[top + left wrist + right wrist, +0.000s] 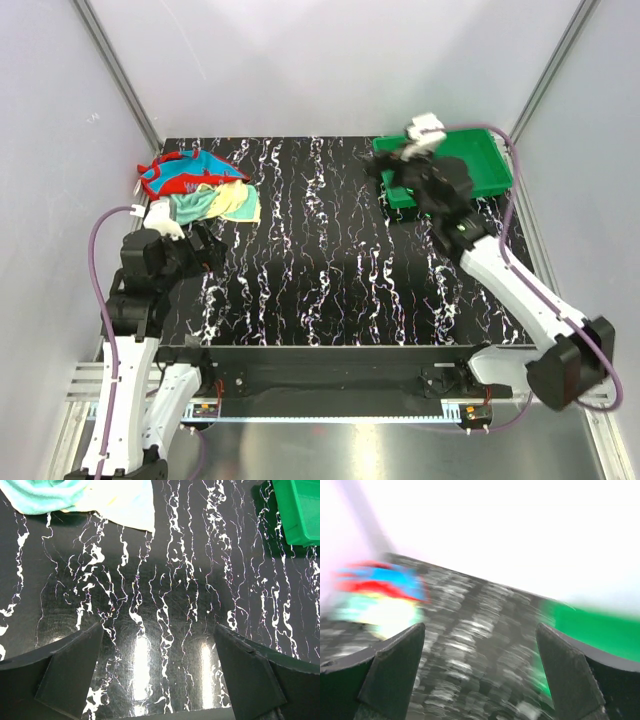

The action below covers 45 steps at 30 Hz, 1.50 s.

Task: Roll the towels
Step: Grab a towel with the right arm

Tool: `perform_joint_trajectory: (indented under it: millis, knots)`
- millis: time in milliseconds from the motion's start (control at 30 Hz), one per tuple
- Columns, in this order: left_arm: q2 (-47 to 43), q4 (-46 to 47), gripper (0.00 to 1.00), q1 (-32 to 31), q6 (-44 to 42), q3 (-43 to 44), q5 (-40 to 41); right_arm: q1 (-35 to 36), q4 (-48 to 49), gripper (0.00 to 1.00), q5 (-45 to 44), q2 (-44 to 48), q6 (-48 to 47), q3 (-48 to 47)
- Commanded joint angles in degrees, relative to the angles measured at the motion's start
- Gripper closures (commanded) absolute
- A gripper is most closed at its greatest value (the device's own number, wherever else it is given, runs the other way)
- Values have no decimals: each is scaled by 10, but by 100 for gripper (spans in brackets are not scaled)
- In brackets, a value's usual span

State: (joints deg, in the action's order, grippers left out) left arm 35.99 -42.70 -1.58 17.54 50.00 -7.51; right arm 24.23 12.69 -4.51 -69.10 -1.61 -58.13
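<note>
Seen from above, the two towels lie together at about 10 o'clock on the black marbled table (330, 260), close to its far left corner; the red towel (172, 172), with blue-teal pattern, is the farther one; the pale yellow towel (222, 203) with its teal part lies at 5 o'clock from the red one, touching it and seemingly a little over its edge; both are crumpled and loose, neither one rolled.

The left pincer (205, 245) hangs at about 8 o'clock of the table, just at 6 o'clock from the yellow towel and apart from it; in its wrist view the left pincer (157, 627) has both fingers wide apart with only the bare table (165, 580) between them; the yellow towel (125, 505) is at 11 o'clock, the corner of the green tray (300, 510) at 2 o'clock.

The green tray (485, 165) stands at about 1 o'clock on the table; the right pincer (392, 168) is above its left rim; the right wrist view is smeared, yet the right pincer (480, 626) clearly stands wide apart and holds nothing; the red towel (375, 582) and the yellow towel (385, 612) show at 9 o'clock, well apart from it, and the tray (600, 630) at 3 o'clock.
</note>
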Motion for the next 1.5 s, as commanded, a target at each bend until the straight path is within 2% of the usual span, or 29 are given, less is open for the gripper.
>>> perform_joint_trajectory:
  millis: [0,33,67,100,133,167,200,267,400,567,767,1100,1467]
  knots:
    - [-7,28,1,-3,-7,-7,-15,57,-151,0,54,-83,68,-136]
    - [-7,27,1,-3,-6,-6,-14,53,-159,0,18,-139,207,-146]
    - [-10,27,1,-3,-6,-7,-12,45,-165,0,37,-178,253,-184]
    - [-14,27,1,-3,-5,-6,-7,40,-210,4,70,-269,274,-228]
    - [-17,25,1,-3,-4,-7,-5,51,-255,12,99,-317,276,-284]
    - [-20,27,1,-3,-4,-7,-5,74,-346,9,70,-364,272,-399]
    - [-21,27,1,-3,-4,-7,-5,95,-382,9,49,-444,266,-452]
    - [-23,25,1,-2,-3,-7,0,144,-411,9,-2,-504,253,-560]
    - [-19,22,1,0,2,-6,17,164,-484,9,11,-654,287,-716]
    - [-21,21,1,2,6,-7,22,188,-501,10,35,-745,307,-841]
    - [-29,19,1,7,7,-7,19,213,-484,7,39,-820,330,-891]
    - [-47,24,1,10,5,-9,9,216,-430,8,66,-902,389,-935]
    - [-58,25,1,11,5,-10,3,221,-326,21,134,-985,484,-971]
